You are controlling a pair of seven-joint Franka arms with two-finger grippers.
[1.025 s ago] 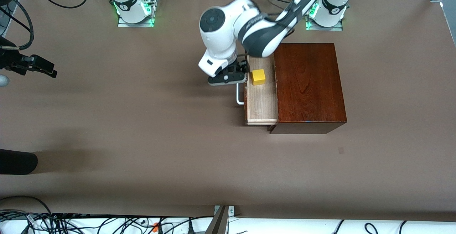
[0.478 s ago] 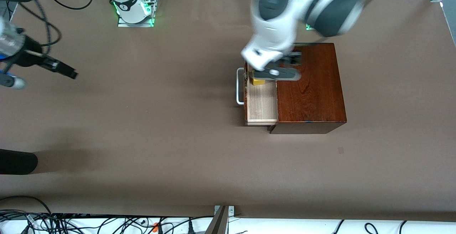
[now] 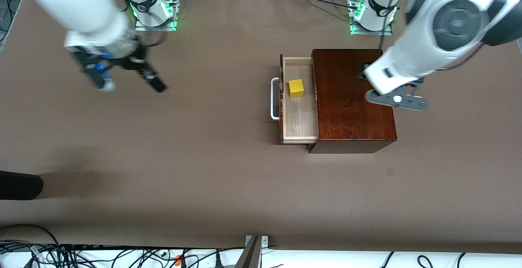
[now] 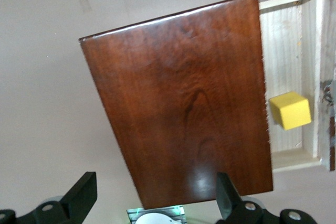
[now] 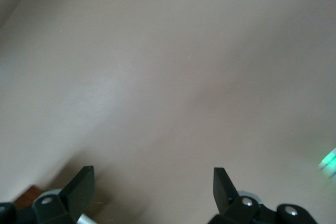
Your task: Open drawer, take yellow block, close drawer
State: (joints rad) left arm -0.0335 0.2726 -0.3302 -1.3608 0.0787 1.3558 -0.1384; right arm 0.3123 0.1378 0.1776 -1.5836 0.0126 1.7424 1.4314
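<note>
The drawer (image 3: 299, 100) stands pulled out of the dark reddish-brown wooden box (image 3: 352, 96), toward the right arm's end of the table (image 3: 204, 158). Its tray is pale light wood inside, with a narrow dark wood front and a white U-shaped bar handle (image 3: 274, 98) projecting from that front. The yellow block (image 3: 296, 88), a small bright cube with plain faces, rests on the tray floor in the part of the tray farther from the front camera, at about 10 o'clock from the tray's centre. It is clear of the tray walls on every side; bare pale floor fills the rest of the tray, toward 6 o'clock. In the left wrist view the yellow block (image 4: 290, 110) sits just beside the edge of the box's top (image 4: 184, 98), one corner turned slightly.

The left gripper (image 3: 395, 98) hangs over the edge of the box at the left arm's end, at about 3 o'clock from the block and well apart from it. Its fingers (image 4: 79, 198) are spread wide with nothing between them. The right gripper (image 3: 122, 76) hangs over bare table near its own base, at about 9 o'clock from the drawer and well apart from it. Its fingers (image 5: 79, 184) are likewise spread wide and hold nothing. Bare brown tabletop surrounds the box on all sides, and the space above the tray is unobstructed.
</note>
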